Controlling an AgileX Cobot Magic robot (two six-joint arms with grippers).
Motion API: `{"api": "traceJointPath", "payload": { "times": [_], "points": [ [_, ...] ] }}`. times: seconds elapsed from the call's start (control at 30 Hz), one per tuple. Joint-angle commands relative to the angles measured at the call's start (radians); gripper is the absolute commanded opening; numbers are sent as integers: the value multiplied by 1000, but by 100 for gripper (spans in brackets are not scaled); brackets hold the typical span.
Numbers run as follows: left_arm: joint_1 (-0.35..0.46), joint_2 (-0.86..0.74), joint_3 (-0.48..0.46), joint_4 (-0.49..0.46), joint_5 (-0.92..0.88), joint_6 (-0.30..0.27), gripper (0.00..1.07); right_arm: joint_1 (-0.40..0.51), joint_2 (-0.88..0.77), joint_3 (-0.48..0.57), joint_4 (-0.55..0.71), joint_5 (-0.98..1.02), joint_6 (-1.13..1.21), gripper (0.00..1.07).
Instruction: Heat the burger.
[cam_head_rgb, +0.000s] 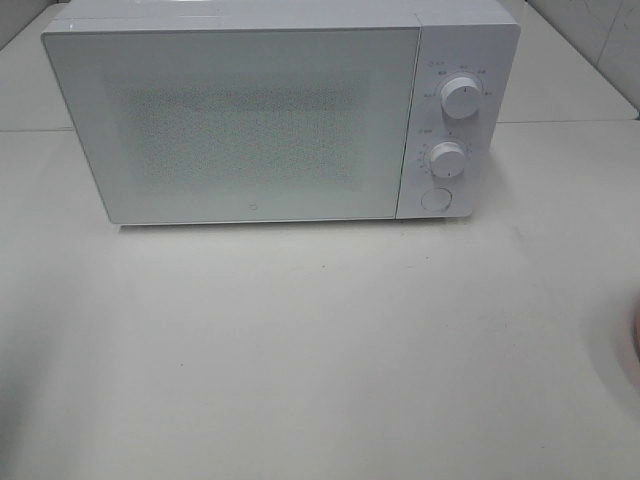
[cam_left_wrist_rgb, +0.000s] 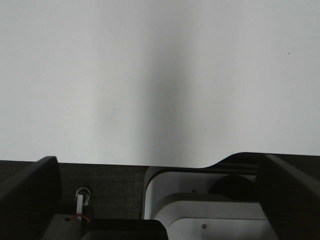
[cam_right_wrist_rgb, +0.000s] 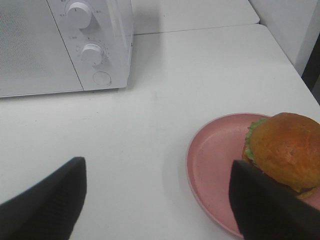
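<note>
Up on the white worktop (cam_head_rgb: 300, 350) a white microwave (cam_head_rgb: 260, 120) stands with its door (cam_head_rgb: 240, 125) closed. Two round knobs sit one above the other on its control panel, the upper knob (cam_head_rgb: 461, 97) and the lower knob (cam_head_rgb: 448, 160), with a round button (cam_head_rgb: 434, 199) beneath them. Small grey markings ring both knobs, and a tiny mark sits low on the door, but all of it is too small to read.

Seen from the right wrist, the burger (cam_right_wrist_rgb: 285, 152) rests on a pink plate (cam_right_wrist_rgb: 215, 160), toward the plate's far side from the microwave, well apart from the oven. The right gripper (cam_right_wrist_rgb: 157, 200) hovers above the worktop near the plate, its dark fingers (cam_right_wrist_rgb: 47, 200) spread wide and grasping nothing.

From the left wrist, the left gripper (cam_left_wrist_rgb: 160, 185) faces bare white surface, its fingers (cam_left_wrist_rgb: 30, 185) also released and wide, with nothing between them
</note>
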Motion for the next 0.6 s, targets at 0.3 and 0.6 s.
{"api": "traceJointPath", "payload": {
  "times": [0.3, 0.6],
  "points": [
    [3, -494, 148, 57, -23, 5, 98, -4, -26, 1, 1, -7, -11, 76],
    [3, -778, 193, 24, -111, 52, 98, -4, -26, 1, 1, -7, -11, 76]
  ]
}}
